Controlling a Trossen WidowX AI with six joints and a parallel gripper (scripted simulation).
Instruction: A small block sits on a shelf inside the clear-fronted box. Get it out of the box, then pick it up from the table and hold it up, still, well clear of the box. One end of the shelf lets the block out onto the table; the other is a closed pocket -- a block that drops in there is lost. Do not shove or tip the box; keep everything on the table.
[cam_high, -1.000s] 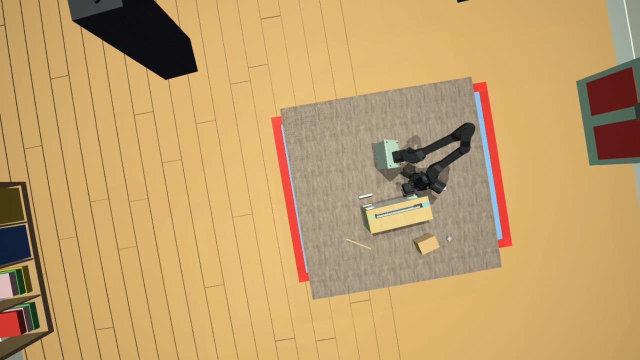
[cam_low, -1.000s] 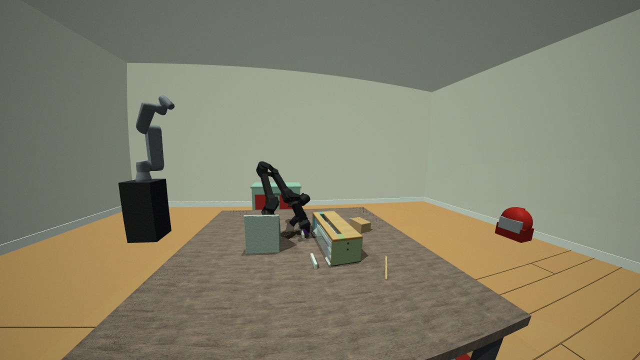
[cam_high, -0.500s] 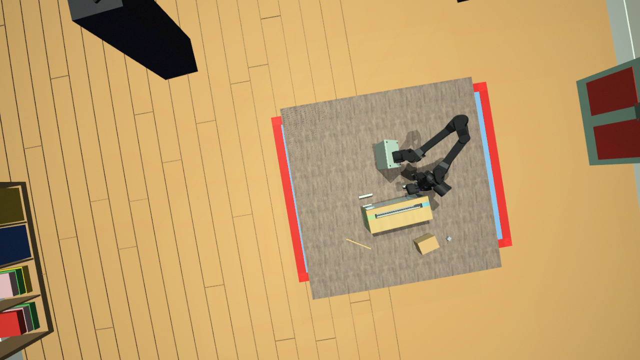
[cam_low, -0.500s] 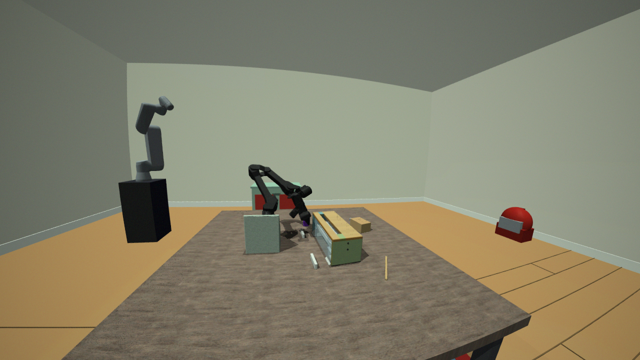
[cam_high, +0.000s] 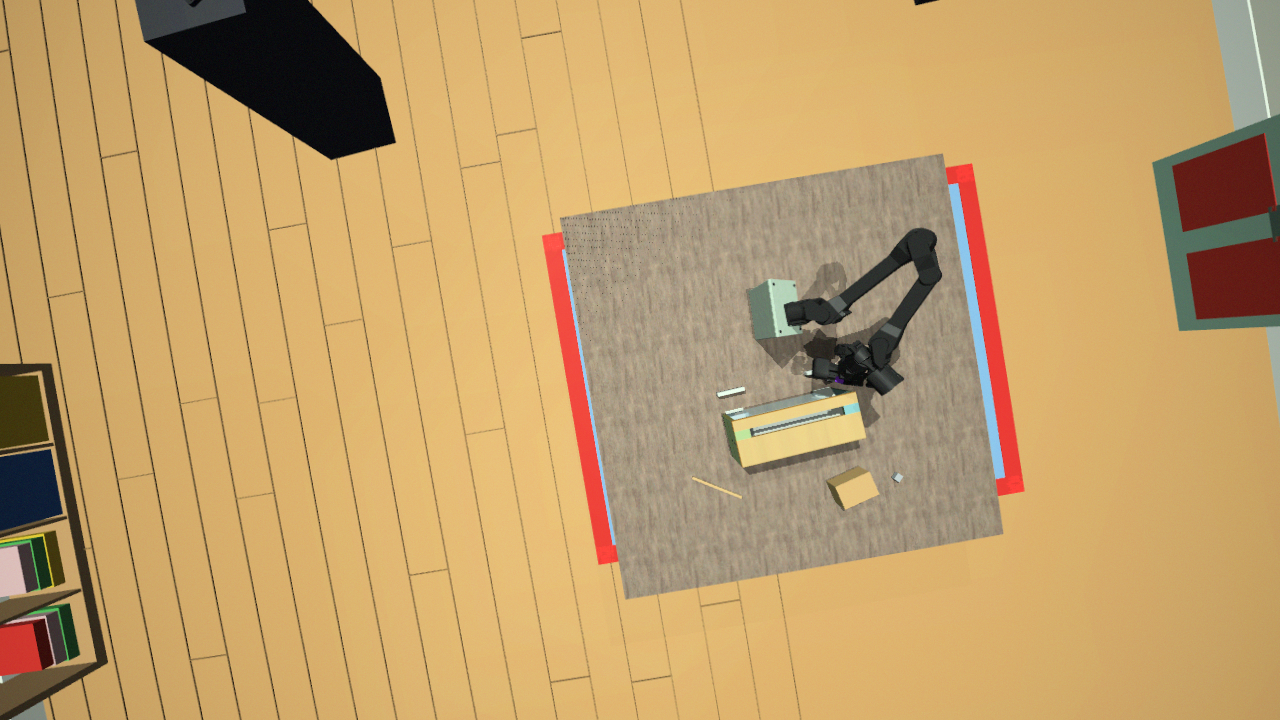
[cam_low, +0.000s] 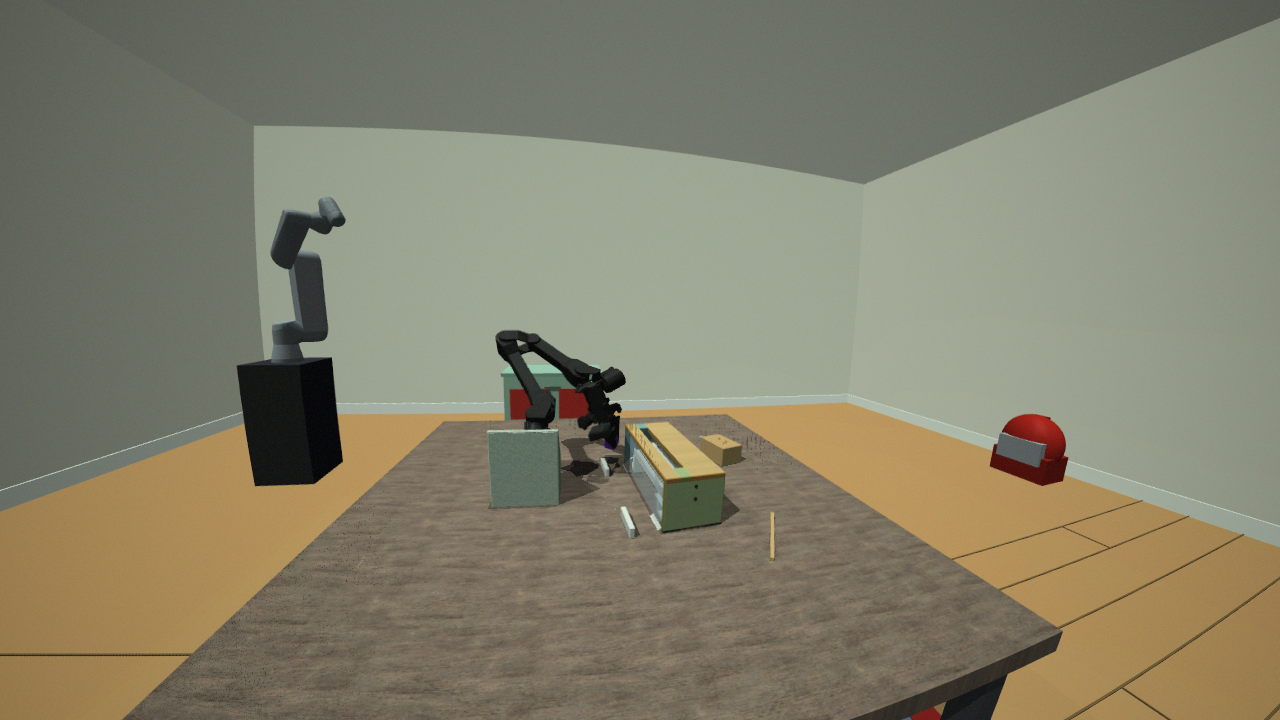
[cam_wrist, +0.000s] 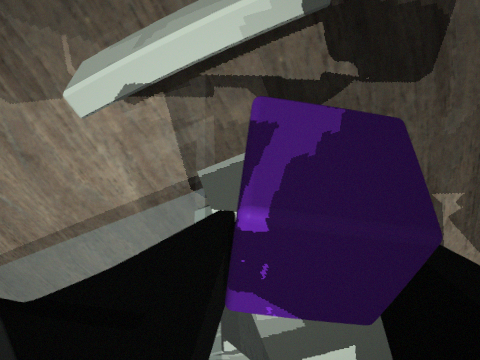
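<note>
The small purple block (cam_high: 838, 380) (cam_low: 609, 443) (cam_wrist: 345, 185) is out of the box, between my fingers. My gripper (cam_wrist: 304, 233) is shut on it, with one black finger at each side. In the exterior view the block is partly hidden by the fingers and appears raised above the table (cam_low: 402, 573). The clear-fronted box (cam_high: 801, 440) (cam_low: 691, 503) stands upright, with a slot in its tan top. The gripper and block are near the front side of the box, towards its right end in the top view. The gap between them and the box is small.
A pale green block-shaped obstacle (cam_high: 771, 308) (cam_low: 524, 467) stands beside the arm. A pale bar (cam_wrist: 190, 47) lies below the gripper, another pale bar (cam_high: 730, 392) (cam_low: 628, 522) farther along. Behind the box are a tan block (cam_high: 857, 490) (cam_low: 721, 450), a thin stick (cam_high: 716, 487) (cam_low: 772, 535) and a grey cube (cam_high: 897, 477).
</note>
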